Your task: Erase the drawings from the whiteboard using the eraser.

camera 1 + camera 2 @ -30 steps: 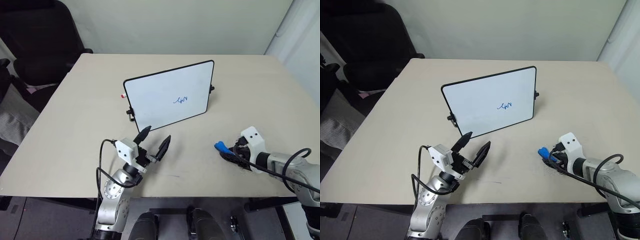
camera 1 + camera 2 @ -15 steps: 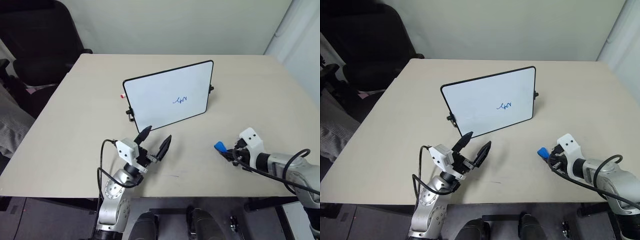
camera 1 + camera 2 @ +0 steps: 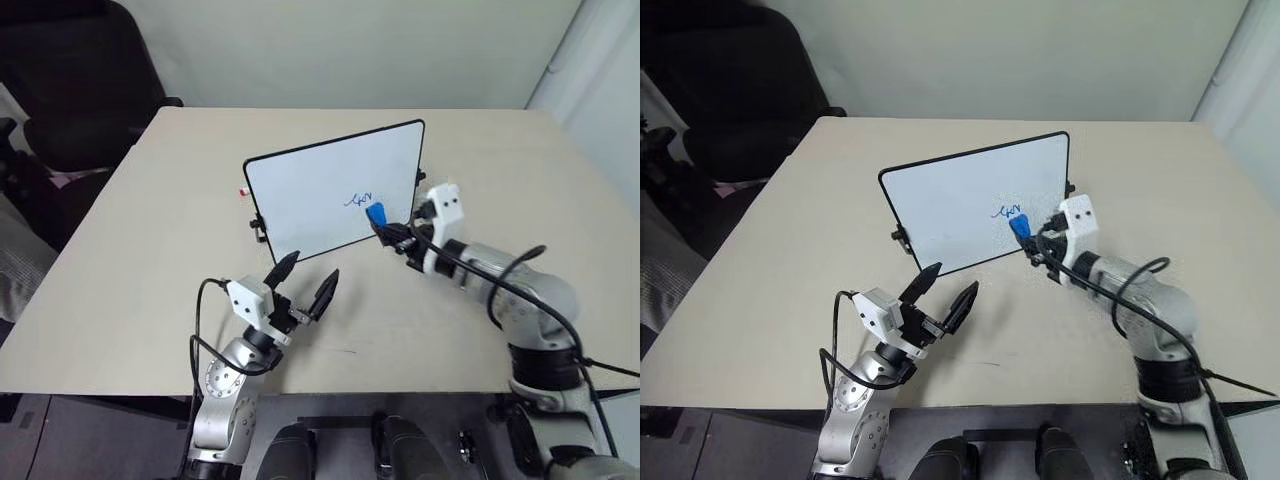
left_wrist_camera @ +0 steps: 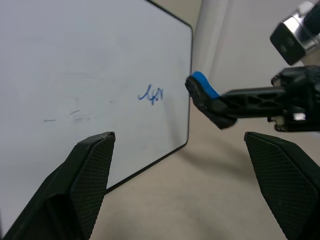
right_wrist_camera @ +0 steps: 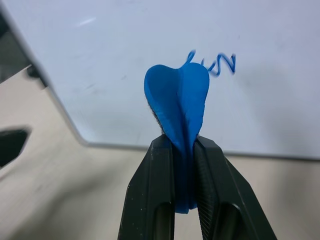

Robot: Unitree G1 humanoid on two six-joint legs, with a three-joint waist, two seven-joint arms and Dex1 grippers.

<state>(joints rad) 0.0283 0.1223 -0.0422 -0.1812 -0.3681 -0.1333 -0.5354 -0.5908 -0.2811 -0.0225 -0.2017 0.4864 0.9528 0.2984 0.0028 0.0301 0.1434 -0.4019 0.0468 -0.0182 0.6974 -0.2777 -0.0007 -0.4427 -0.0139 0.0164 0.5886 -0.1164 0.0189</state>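
Jaws of the right gripper (image 3: 388,233) are clenched on the eraser (image 3: 376,215), pinching the soft blue block so hard that it folds between the fingers (image 5: 159,200). A second ago this gripper sat low on the counter (image 3: 150,240) at the right with the eraser at its tip; now it is lifted and swung across to the whiteboard (image 3: 320,195), with the eraser just beside the drawings (image 3: 360,199) — at the scribble's lower right, and whether it touches the board yet I cannot tell. My reading: the pick-up is done and the wipe is about to start, since the blue strokes are all still there.

Left gripper (image 3: 302,290) has not moved — it hovers in front of the board, jaws spread and empty.

Count: one eraser, one whiteboard, one small scribble, two grippers.
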